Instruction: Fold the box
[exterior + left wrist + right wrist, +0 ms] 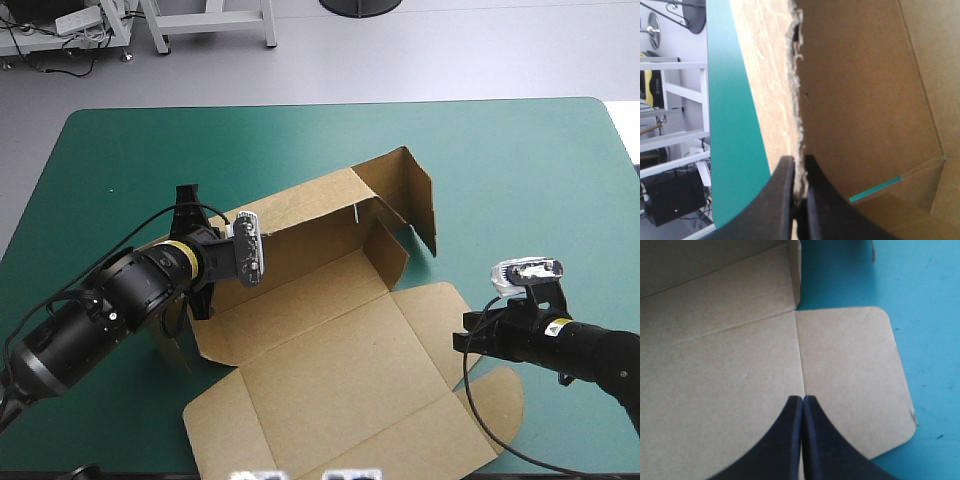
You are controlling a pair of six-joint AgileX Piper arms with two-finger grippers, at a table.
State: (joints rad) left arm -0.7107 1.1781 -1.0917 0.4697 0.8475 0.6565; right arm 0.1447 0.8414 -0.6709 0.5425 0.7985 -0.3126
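Note:
The brown box [330,350] lies open in the middle of the teal-green table, its base flat and its far wall [300,205] tilted up. My left gripper [225,238] is at that wall's left end. In the left wrist view the left gripper [800,175] is all but shut, with the wall's ragged edge [797,75] between its black fingers. My right gripper [465,342] hovers at the box's right side. In its own view the right gripper [802,399] is shut in one arch over the crease beside a rounded flap [850,375], and holds nothing.
A raised end flap [412,195] stands at the box's far right corner. A second rounded flap [497,400] lies flat near the front edge. Bare teal-green cover [520,170] stretches to the right and far side.

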